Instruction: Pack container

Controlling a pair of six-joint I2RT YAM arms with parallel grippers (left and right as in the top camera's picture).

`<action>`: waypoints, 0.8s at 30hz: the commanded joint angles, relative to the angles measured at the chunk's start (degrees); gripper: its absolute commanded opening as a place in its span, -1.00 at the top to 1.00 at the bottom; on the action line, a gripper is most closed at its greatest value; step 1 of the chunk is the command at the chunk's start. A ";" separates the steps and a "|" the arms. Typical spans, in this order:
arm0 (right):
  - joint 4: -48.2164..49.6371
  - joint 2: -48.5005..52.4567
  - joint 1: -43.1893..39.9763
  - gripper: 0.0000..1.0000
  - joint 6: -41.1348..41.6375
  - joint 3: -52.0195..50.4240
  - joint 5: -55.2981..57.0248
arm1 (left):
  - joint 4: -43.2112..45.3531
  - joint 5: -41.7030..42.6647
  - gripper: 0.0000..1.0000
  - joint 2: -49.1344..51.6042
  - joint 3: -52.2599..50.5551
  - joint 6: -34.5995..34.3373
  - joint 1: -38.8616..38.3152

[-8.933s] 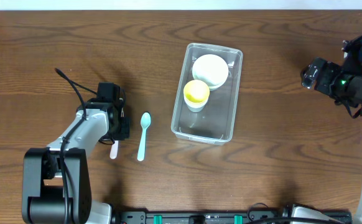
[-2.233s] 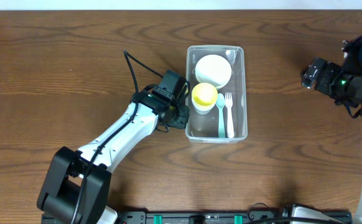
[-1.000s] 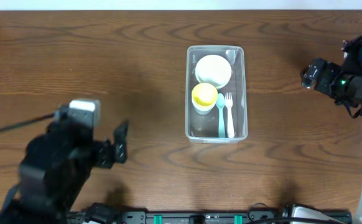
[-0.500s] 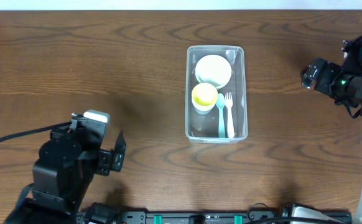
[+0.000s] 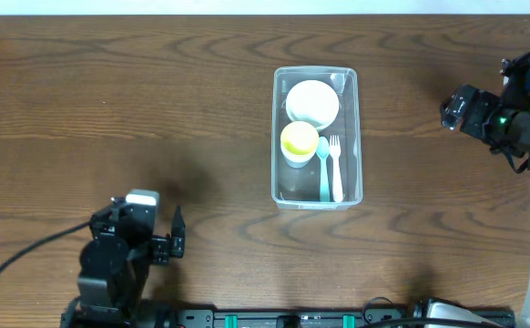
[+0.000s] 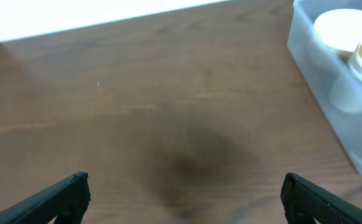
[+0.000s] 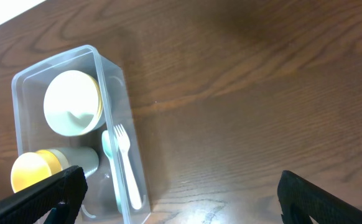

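The clear container (image 5: 276, 137) stands right of the table's middle. It holds a white bowl (image 5: 311, 102), a yellow cup (image 5: 299, 141), a teal spoon (image 5: 322, 173) and a white fork (image 5: 336, 169). My left gripper (image 5: 174, 239) is open and empty near the front left edge, far from the tub. In its wrist view the left gripper (image 6: 184, 186) hangs over bare wood, with the container (image 6: 311, 68) at upper right. My right gripper (image 5: 452, 111) is open at the far right. In the right wrist view the right gripper (image 7: 181, 186) is beside the container (image 7: 116, 99).
The dark wooden table (image 5: 156, 91) stretches left of the tub. A black rail (image 5: 292, 319) runs along the front edge. The right arm's body (image 5: 520, 128) stands at the right edge.
The spoon and fork, earlier on the table, now lie in the container. My left arm has drawn back from the tub to the front left. The right arm has not moved.
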 commanded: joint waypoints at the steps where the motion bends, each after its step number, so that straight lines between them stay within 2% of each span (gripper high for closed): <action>1: -0.02 -0.02 -0.57 -0.98 -0.81 0.28 -0.24 | 0.76 1.09 -0.96 -3.37 -3.89 -0.63 0.39; 11: -0.02 -0.02 -0.57 -0.99 -0.81 0.28 -0.24 | 6.78 1.09 -0.96 -8.72 -14.93 -3.61 0.39; 24: -0.02 -0.02 -0.57 -0.99 -0.81 0.28 -0.24 | 7.15 1.31 -0.96 -9.29 -19.19 -3.58 0.39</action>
